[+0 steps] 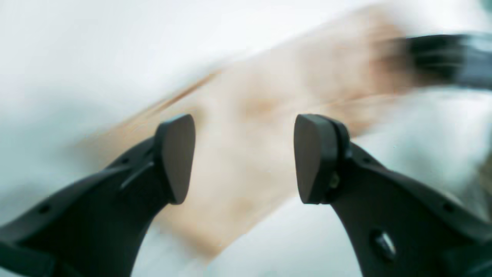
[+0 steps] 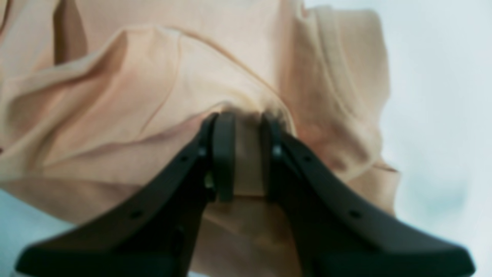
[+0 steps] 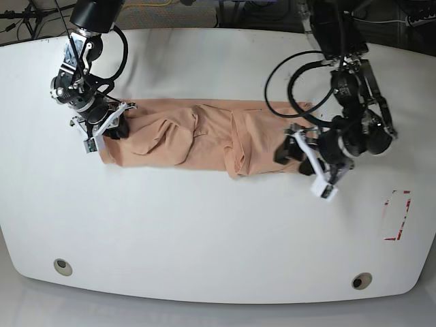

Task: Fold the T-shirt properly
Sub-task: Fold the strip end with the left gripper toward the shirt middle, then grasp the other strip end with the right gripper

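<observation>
Base view: the T-shirt (image 3: 204, 136) lies on the white desk (image 3: 204, 231) as a long, wrinkled band running left to right, folded lengthwise, with one arm at each end.

Right arm (left side of the base view): it reaches down from the far edge of the desk, wrist bent toward the cloth. The right gripper (image 3: 117, 127) sits at the band's left end. In the right wrist view its jaws are clenched on a bunched fold of the T-shirt (image 2: 153, 96), with cloth pinched between the pads and drawn into creases that radiate from the right gripper (image 2: 246, 154).

Left arm (right side of the base view): it descends from the far edge, cables looping beside it, the forearm angled down toward the band's right end. The left gripper (image 3: 289, 151) is just beside that end. In the left wrist view, which is motion-blurred, the left gripper (image 1: 244, 157) is released: its jaws stand well apart with nothing between the pads, and the T-shirt (image 1: 269, 107) shows beyond them as a pale peach streak.

A red-outlined marking (image 3: 397, 216) lies near the desk's right edge, well apart from the cloth.
</observation>
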`<state>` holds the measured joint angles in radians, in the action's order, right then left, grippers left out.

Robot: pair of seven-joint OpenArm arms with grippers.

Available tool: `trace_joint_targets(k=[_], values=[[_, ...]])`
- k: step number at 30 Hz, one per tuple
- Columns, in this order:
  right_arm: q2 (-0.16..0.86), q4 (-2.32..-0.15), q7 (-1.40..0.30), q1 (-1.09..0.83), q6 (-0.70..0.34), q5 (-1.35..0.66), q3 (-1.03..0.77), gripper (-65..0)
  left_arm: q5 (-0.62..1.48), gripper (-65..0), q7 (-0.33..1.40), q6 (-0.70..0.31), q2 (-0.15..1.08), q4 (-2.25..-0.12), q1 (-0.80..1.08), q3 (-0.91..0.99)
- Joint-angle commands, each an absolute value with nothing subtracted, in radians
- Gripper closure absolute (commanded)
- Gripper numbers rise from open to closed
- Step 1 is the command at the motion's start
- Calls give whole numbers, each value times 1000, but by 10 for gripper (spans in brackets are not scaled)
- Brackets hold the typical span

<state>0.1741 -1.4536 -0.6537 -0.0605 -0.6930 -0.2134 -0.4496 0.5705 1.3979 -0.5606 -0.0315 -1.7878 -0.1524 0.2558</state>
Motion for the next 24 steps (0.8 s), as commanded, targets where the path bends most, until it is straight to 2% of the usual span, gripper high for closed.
trace_joint_targets(k=[1, 4, 5, 8, 16, 24], values=[[183, -1557, -707, -51, -698, -228, -450, -109, 558, -319, 1311, -562, 4, -1797, -162, 249], [174, -1641, -750, -51, -698, -229, -450, -109, 509, -217, 1247, -562, 36, -1785, -136, 242], [157, -1681, -777, -48, -698, -229, -450, -111, 490, -162, 1218, -562, 50, -1773, -128, 242], [133, -1756, -839, -44, -698, -222, -452, -116, 456, -94, 1178, -562, 68, -1736, -119, 242], [73, -1929, -952, -42, -698, -229, -447, -117, 406, -88, 1112, -562, 67, -1610, -108, 240], [48, -1946, -984, -15, -698, -228, -458, -128, 398, -88, 1049, -562, 73, -1506, -105, 209]])
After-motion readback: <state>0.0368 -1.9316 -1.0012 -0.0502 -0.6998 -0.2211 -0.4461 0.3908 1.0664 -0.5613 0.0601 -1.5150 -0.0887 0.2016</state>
